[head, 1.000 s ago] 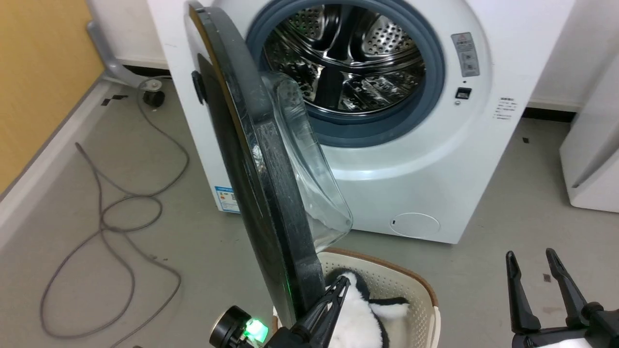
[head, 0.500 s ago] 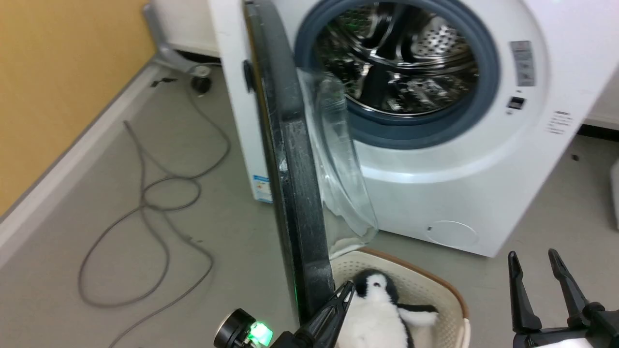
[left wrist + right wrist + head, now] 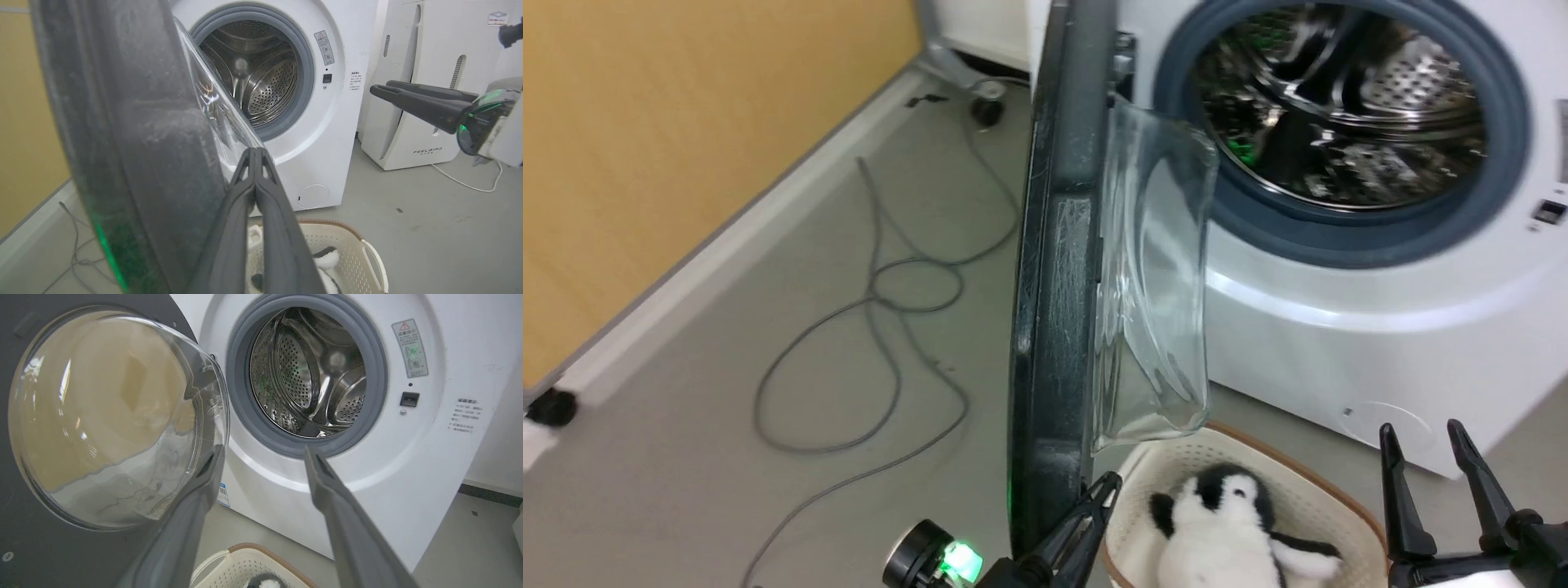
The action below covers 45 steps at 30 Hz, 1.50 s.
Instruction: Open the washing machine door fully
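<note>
The washing machine (image 3: pixel 1339 343) is a white box with its steel drum (image 3: pixel 1339 106) exposed. The washing machine door (image 3: pixel 1054 245) stands out from it, edge-on in the head view, its clear glass bowl (image 3: pixel 1152 278) bulging toward the drum. My left gripper (image 3: pixel 1107 482) is shut with nothing in it, its tip against the inner side of the door's lower rim. In the left wrist view the shut left gripper (image 3: pixel 255 153) lies along the black rim (image 3: pixel 122 122). My right gripper (image 3: pixel 1419 437) is open at the lower right, apart from the door. From the right wrist, the bowl (image 3: pixel 102 416) shows left of the right gripper (image 3: pixel 263 451).
A cream laundry basket (image 3: pixel 1307 474) holding a plush penguin (image 3: pixel 1233 514) sits on the floor just below the door. A grey cable (image 3: pixel 882 327) loops over the floor at left, beside a yellow wall (image 3: pixel 686 122). A white FEELBIRD appliance (image 3: pixel 408 122) stands right of the machine.
The head camera has shifted, so the machine and basket sit further right in the picture. The door now shows upright rather than slanted. The left gripper's tip stays at its lower rim.
</note>
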Tool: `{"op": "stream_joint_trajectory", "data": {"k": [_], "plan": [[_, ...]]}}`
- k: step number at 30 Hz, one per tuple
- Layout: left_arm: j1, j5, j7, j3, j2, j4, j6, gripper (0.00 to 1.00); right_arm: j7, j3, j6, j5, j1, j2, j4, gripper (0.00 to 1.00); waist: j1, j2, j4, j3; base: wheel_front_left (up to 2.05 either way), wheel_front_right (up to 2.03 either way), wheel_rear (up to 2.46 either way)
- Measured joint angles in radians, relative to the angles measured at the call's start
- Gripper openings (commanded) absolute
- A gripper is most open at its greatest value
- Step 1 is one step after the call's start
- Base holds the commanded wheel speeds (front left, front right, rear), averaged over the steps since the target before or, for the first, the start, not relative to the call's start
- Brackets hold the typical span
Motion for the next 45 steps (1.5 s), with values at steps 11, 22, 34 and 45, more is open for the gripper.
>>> {"op": "stream_joint_trajectory", "data": {"k": [11, 22, 34, 45], "plan": [[0.014, 0.0, 0.0, 0.059, 0.012, -0.022, 0.042, 0.0, 0.0, 0.042, 0.0, -0.01, -0.045, 0.0, 0.018, 1.0, 0.0, 0.0, 0.061, 0.034, 0.0, 0.0, 0.0], [0.034, -0.005, 0.0, 0.212, 0.068, -0.045, 0.115, 0.0, 0.0, 0.066, 0.0, -0.025, -0.079, 0.0, 0.033, 1.0, 0.0, 0.0, 0.072, 0.066, 0.0, 0.0, 0.0], [0.015, -0.094, 0.0, 0.435, 0.08, -0.005, 0.123, 0.0, 0.0, 0.072, 0.0, -0.053, -0.097, 0.0, 0.036, 1.0, 0.0, 0.0, 0.077, 0.109, 0.0, 0.0, 0.0], [-0.118, -0.121, 0.0, 0.613, 0.063, 0.117, 0.072, 0.0, 0.0, 0.049, 0.0, -0.083, -0.098, 0.0, 0.028, 1.0, 0.0001, 0.0, 0.079, 0.157, 0.0, 0.0, 0.0]]}}
